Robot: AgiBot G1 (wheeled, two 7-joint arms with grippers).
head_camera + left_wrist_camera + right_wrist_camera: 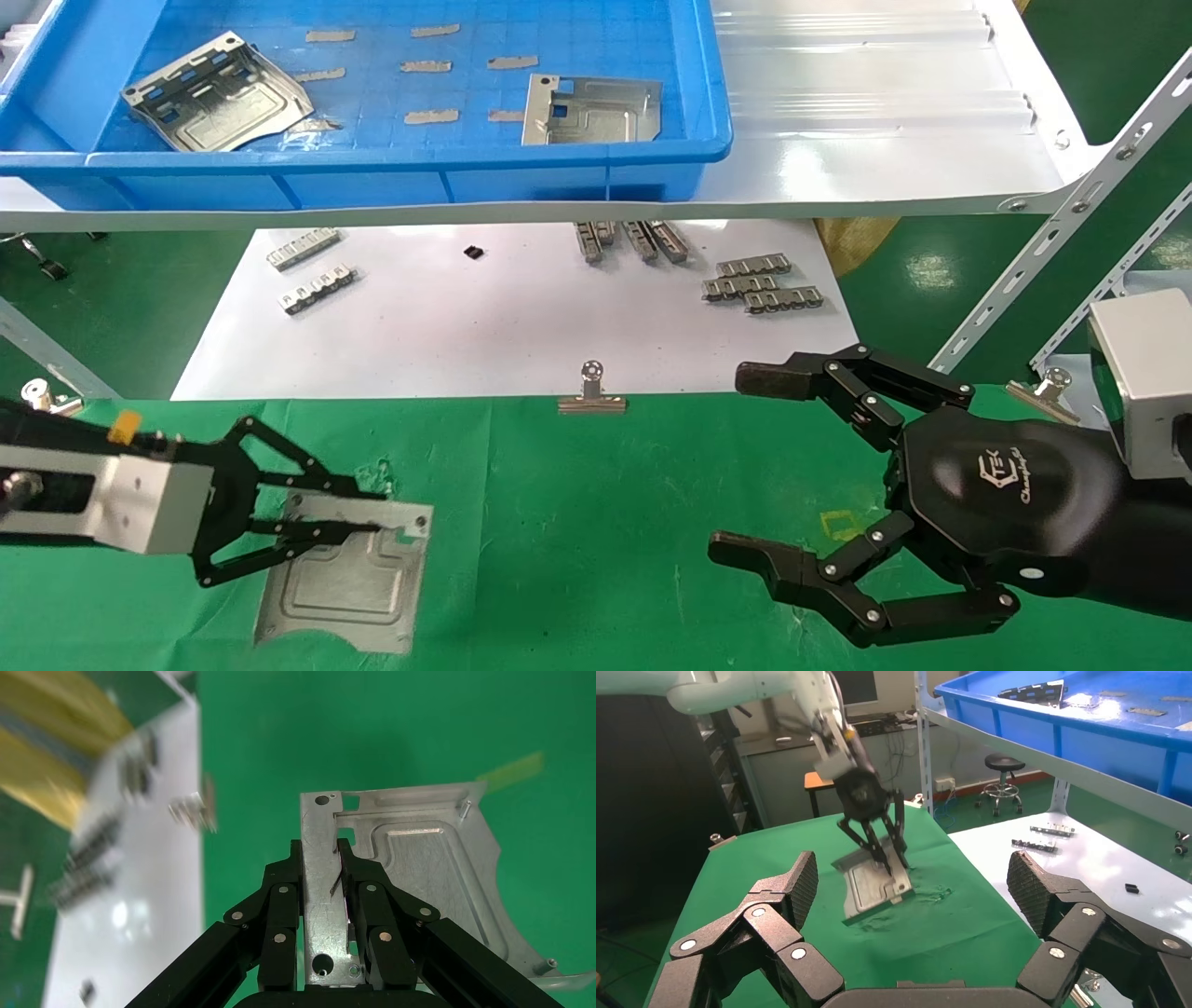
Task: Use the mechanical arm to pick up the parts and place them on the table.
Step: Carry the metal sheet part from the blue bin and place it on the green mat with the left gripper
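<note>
My left gripper (380,513) is shut on the rim strip of a silver stamped plate (349,578) over the left part of the green cloth table (577,522). In the left wrist view the fingers (358,881) clamp the plate's (429,874) edge on both sides. The right wrist view shows this plate (873,885) tilted, its lower edge at or just above the cloth. Two more plates (219,93) (596,110) lie in the blue bin (372,158). My right gripper (745,463), with the TEK logo, is open and empty over the table's right part.
The blue bin stands on a glossy white shelf (885,140). Below it a white sheet (512,317) carries small slotted strips (759,284) (317,289). A binder clip (592,391) sits at the cloth's far edge. A slotted metal frame (1052,233) rises at the right.
</note>
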